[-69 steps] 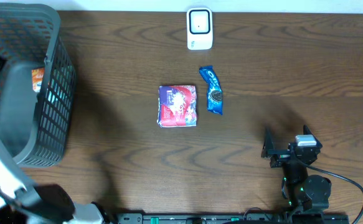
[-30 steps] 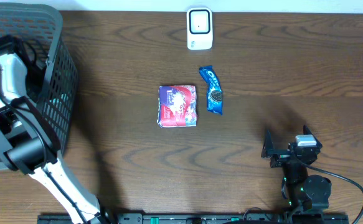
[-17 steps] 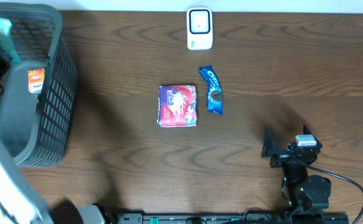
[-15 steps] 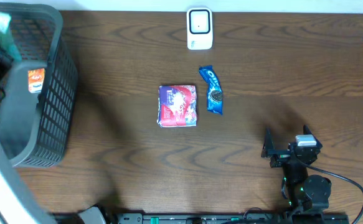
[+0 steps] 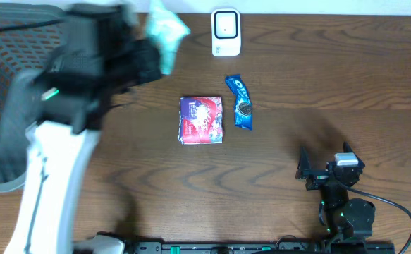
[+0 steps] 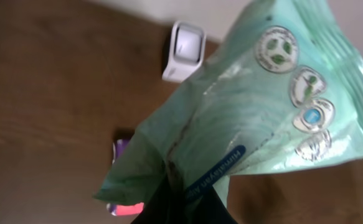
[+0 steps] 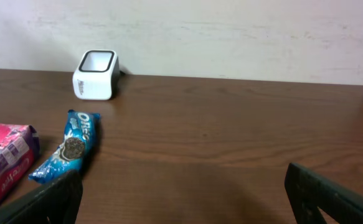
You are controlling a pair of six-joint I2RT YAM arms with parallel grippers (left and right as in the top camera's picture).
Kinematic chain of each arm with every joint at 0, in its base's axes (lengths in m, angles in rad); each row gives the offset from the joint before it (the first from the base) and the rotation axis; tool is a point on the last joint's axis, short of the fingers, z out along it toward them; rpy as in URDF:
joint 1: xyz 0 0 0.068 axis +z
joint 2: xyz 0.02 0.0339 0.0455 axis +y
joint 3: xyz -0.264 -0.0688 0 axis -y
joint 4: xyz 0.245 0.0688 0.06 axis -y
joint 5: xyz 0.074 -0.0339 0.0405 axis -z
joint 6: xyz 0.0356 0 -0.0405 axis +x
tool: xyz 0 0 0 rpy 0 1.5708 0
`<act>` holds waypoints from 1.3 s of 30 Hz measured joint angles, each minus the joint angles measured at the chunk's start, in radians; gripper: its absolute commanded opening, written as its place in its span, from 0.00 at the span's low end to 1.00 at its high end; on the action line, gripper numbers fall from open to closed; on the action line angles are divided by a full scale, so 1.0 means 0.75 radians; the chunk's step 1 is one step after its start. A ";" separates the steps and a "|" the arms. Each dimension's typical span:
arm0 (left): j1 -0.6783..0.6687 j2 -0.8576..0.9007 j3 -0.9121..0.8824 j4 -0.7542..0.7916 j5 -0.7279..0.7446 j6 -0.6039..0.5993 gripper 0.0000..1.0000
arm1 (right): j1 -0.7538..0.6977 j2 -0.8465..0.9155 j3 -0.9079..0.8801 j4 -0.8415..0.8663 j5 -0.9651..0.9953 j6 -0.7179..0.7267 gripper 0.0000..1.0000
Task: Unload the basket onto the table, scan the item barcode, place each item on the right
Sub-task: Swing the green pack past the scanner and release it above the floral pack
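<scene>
Left tool (image 6: 181,202) is closed narrow on the lower edge of a mint-green pouch (image 6: 262,118), holding it in the air above the counter (image 5: 332,85). From overhead the pouch sits near the back edge, left of the white scanner (image 5: 225,32) and apart from it. The left arm is motion-blurred. The pouch face toward the wrist camera shows round printed badges and a blue label strip; no barcode can be made out on it. The grey mesh basket (image 5: 1,42) stands at the left end of the counter. The arm covers most of it, so its contents cannot be told. A blue cookie pack (image 5: 241,103) lies on the counter in front of the scanner. A purple-and-red packet (image 5: 201,120) lies just to its left, not touching it. Right tool (image 7: 182,177) is spread wide and holds nothing. It sits low near the front right of the counter, well apart from all the items.
</scene>
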State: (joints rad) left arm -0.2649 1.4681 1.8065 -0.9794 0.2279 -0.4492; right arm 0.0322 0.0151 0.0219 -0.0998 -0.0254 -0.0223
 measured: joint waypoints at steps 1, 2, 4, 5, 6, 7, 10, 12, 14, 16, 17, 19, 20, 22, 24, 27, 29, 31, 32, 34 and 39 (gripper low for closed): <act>-0.043 0.047 -0.001 0.009 -0.037 -0.035 0.07 | 0.000 0.000 0.000 0.000 0.000 0.001 0.99; -0.092 0.107 -0.003 0.024 -0.069 -0.073 0.07 | 0.000 0.000 0.000 0.000 0.000 0.000 0.99; -0.170 0.218 -0.005 0.070 -0.120 -0.157 0.07 | 0.000 0.000 0.000 -0.001 0.000 0.001 0.99; -0.207 0.275 -0.007 0.098 -0.137 -0.202 0.07 | 0.000 0.000 0.000 0.000 0.000 0.000 0.99; -0.239 0.331 -0.008 0.127 -0.150 -0.243 0.07 | 0.000 0.000 0.000 -0.001 0.000 0.001 0.99; -0.273 0.394 -0.008 0.163 -0.162 -0.284 0.07 | 0.000 0.000 0.000 -0.001 0.001 0.000 0.99; -0.340 0.542 -0.011 0.235 -0.175 -0.388 0.07 | 0.000 0.000 0.000 -0.001 0.001 0.000 0.99; -0.369 0.629 -0.015 0.268 -0.179 -0.451 0.07 | 0.000 0.000 0.000 -0.001 0.000 0.000 0.99; -0.387 0.711 -0.016 0.281 -0.180 -0.505 0.08 | 0.000 0.000 0.000 -0.001 0.001 0.000 0.99; -0.394 0.777 -0.017 0.287 -0.184 -0.536 0.17 | 0.000 0.000 0.000 -0.001 0.000 0.000 0.99; -0.395 0.803 -0.017 0.285 -0.183 -0.546 0.31 | 0.000 0.000 0.000 -0.001 0.000 0.001 0.99; -0.395 0.834 -0.020 0.273 -0.185 -0.572 0.32 | 0.000 0.000 0.000 0.000 0.000 0.000 0.99; -0.394 0.840 -0.021 0.260 -0.184 -0.575 0.32 | 0.000 0.000 0.000 0.000 0.001 0.000 0.99; -0.394 0.840 -0.022 0.252 -0.182 -0.584 0.35 | 0.000 0.000 0.000 0.000 0.000 0.001 0.99; -0.392 0.835 -0.022 0.253 -0.163 -0.582 0.39 | 0.000 0.000 0.000 -0.001 0.000 0.001 0.99; -0.386 0.816 -0.022 0.246 -0.135 -0.552 0.43 | 0.000 0.000 0.000 -0.001 0.000 0.000 0.99; -0.370 0.765 -0.022 0.242 -0.122 -0.521 0.48 | 0.000 0.000 0.000 0.000 0.000 0.000 0.99; -0.343 0.695 -0.022 0.241 -0.111 -0.478 0.49 | 0.000 0.000 0.000 0.000 0.001 0.000 0.99; -0.322 0.640 -0.022 0.241 -0.108 -0.448 0.49 | 0.000 0.000 0.000 -0.001 0.000 0.000 0.99; -0.235 0.462 -0.022 0.243 -0.127 -0.361 0.49 | 0.000 0.000 0.000 0.000 0.000 0.000 0.99; 0.059 0.160 -0.020 0.215 -0.311 -0.252 0.56 | 0.000 0.000 0.000 -0.001 0.000 0.000 0.99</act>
State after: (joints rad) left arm -0.2207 1.5883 1.7912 -0.8181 -0.0051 -0.6384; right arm 0.0322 0.0151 0.0219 -0.1001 -0.0254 -0.0223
